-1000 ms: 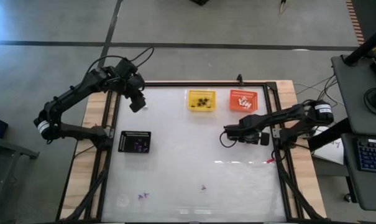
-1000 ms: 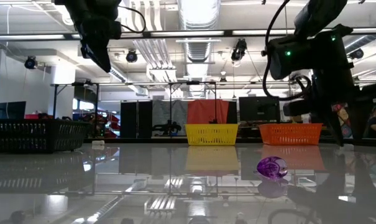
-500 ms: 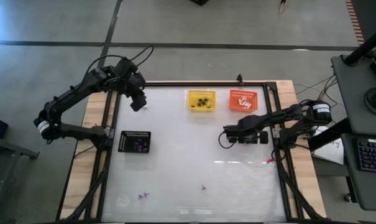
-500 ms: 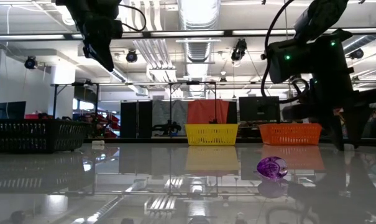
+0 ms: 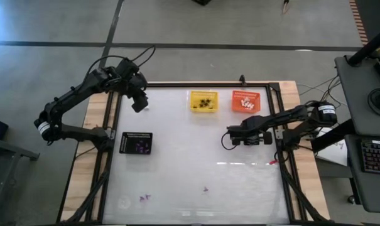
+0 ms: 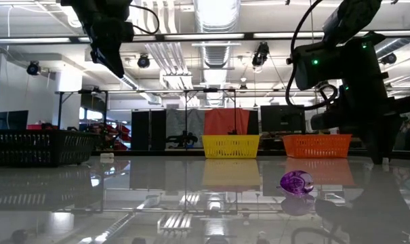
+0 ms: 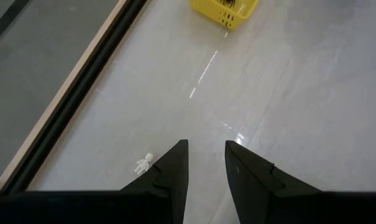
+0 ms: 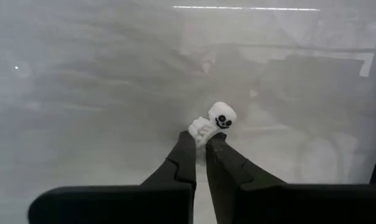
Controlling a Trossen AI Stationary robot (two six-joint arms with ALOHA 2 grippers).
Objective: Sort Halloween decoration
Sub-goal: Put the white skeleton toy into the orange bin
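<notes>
The right gripper (image 8: 200, 142) is pinching 1 white skeleton trinket (image 8: 214, 122); lifting straight up should be keeping it seated.

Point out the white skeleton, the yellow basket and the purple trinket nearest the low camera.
white skeleton (image 8: 220, 118), right wrist view, on its skull, at the right hand's fingertips.
yellow basket (image 5: 204, 101), high view, on its rim.
purple trinket (image 6: 297, 183), low view, on its rounded body, resting on the table.
</notes>
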